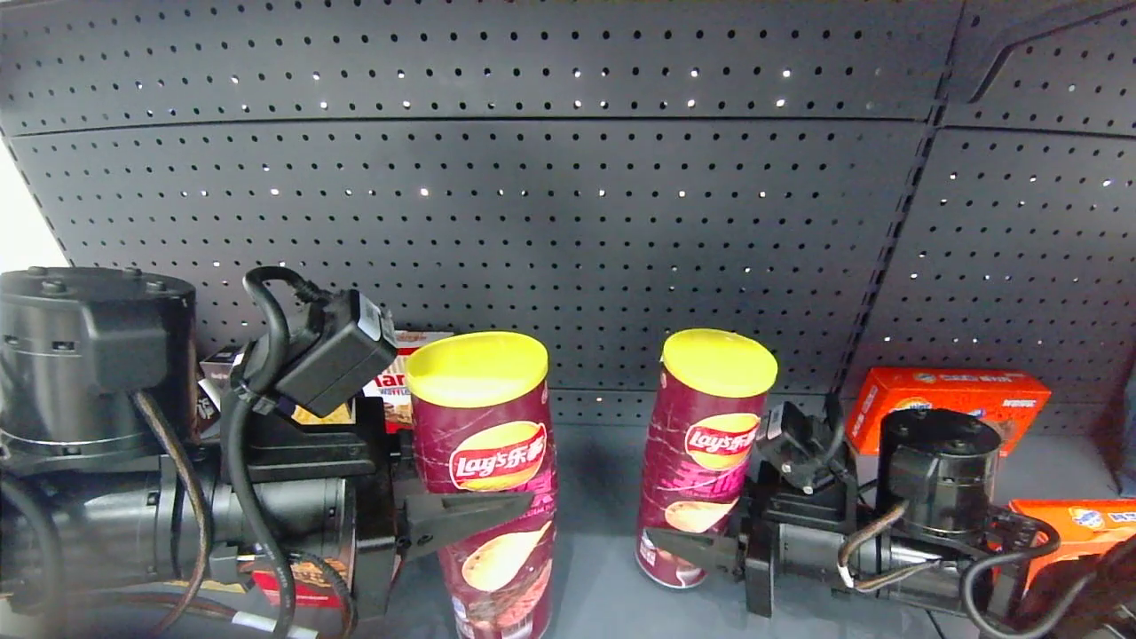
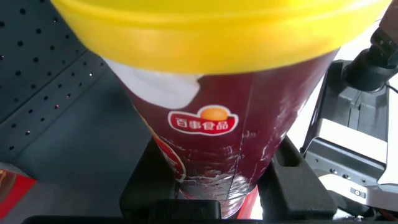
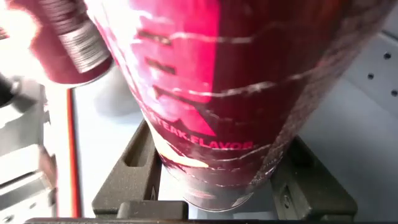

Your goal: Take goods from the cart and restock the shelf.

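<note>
L tool (image 1: pixel 484 519) is clamping left chips can (image 1: pixel 484 426); R tool (image 1: pixel 679 546) is clamping right chips can (image 1: pixel 710 426), which is leaning slightly. Both are sitting around mid shelf (image 1: pixel 603 479).

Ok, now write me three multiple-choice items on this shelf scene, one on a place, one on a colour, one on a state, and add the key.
1. Where do the orange boxes lie?
A. between the left can and the right can
B. on the shelf, to the right of the right can
C. on a can

2. What colour are the lids?
A. red
B. yellow
C. white

3. How is the right gripper?
A. open, apart from everything
B. shut on an orange box
C. shut on the right can

Key: 1 B, they rest on the shelf beyond the right arm; 2 B, both tops are yellow; 3 C, the can sits gripped in it.
</note>
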Available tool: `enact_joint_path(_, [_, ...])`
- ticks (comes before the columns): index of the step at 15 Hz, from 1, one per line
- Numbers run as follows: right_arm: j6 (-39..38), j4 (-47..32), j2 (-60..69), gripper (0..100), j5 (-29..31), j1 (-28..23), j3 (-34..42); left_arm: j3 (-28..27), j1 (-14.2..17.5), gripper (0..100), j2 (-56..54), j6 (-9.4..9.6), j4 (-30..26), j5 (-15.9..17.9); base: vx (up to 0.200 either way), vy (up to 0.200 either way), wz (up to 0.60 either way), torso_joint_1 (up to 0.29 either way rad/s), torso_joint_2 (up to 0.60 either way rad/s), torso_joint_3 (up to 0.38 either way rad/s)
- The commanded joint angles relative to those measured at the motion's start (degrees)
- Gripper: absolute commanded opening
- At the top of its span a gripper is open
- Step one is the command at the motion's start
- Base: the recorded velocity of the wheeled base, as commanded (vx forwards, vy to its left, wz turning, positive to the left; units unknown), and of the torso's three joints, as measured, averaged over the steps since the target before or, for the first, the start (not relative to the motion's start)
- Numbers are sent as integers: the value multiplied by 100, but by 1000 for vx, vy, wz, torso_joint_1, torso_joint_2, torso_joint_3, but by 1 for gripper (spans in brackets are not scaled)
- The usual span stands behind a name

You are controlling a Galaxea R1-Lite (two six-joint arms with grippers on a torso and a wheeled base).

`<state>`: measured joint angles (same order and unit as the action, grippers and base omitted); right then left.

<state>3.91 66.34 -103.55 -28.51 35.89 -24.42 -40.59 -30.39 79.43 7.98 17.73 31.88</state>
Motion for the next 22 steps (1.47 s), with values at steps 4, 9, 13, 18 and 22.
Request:
enact_joint_path(4, [-5,10,414,0,4,234,499,-10,-2,0,2,1,3,-33,0,0,0,0,0,0])
enact_joint_path(9, [-5,10,362,0,4,296,596,-10,24,0,11,1,3,-41,0,0,0,0,0,0])
enact_joint_path(13, [-13,10,335,0,4,419,666,-1,33,0,20,1,3,-41,0,0,0,0,0,0])
enact_joint_path(18, [-13,46,238,0,4,489,693,16,33,0,28,1,3,-41,0,0,0,0,0,0])
enact_joint_path(22, [-5,54,89,0,13,516,631,-1,33,0,37,-7,3,-41,0,0,0,0,0,0])
